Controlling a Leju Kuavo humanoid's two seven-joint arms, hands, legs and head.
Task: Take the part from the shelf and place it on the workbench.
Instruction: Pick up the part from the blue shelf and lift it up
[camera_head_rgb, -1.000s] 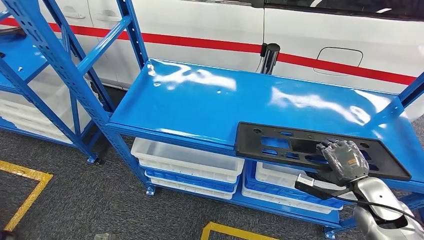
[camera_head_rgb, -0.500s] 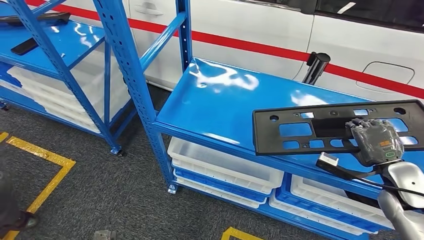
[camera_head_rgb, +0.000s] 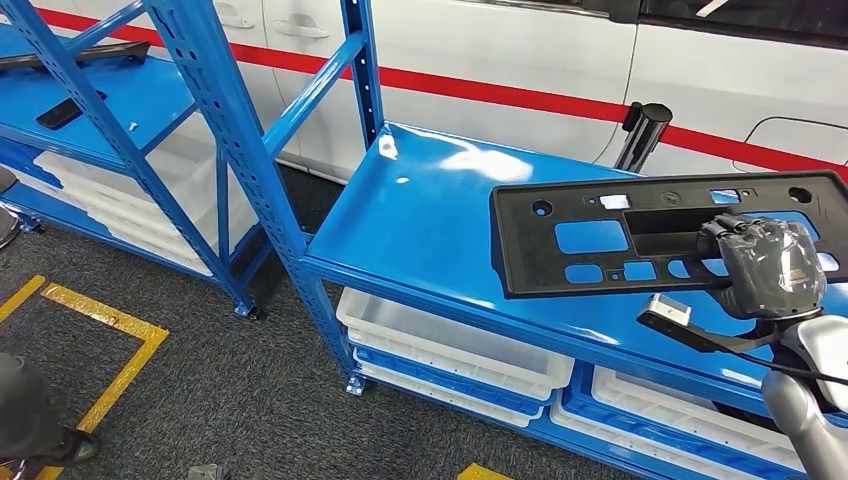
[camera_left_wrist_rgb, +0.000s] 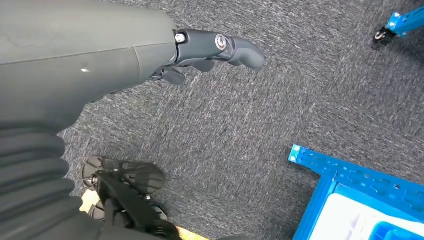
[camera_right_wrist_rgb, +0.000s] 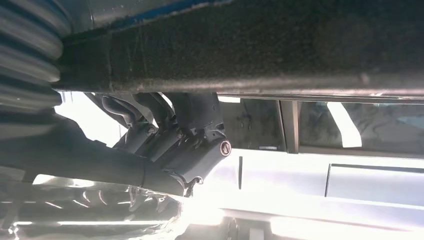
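A long black plastic part (camera_head_rgb: 600, 235) with several cut-outs hangs flat above the blue shelf board (camera_head_rgb: 430, 220) in the head view. My right hand (camera_head_rgb: 765, 265) grips its near edge toward the right end, with the fingers wrapped around it. In the right wrist view the part's dark edge (camera_right_wrist_rgb: 250, 50) runs across the frame, and the fingers (camera_right_wrist_rgb: 170, 130) curl up against it. My left hand (camera_left_wrist_rgb: 210, 50) hangs over the grey carpet, its fingers loosely bent and holding nothing.
White trays (camera_head_rgb: 440, 335) sit under the blue shelf board. Blue uprights (camera_head_rgb: 240, 140) stand to the left, with a second blue rack (camera_head_rgb: 90, 100) beyond them. A white car is behind, with a red barrier belt in front of it. Yellow floor tape (camera_head_rgb: 110, 330) marks the carpet.
The camera has swung, so the whole scene shifted right. The part has risen off the shelf board in my right hand and sits higher now.
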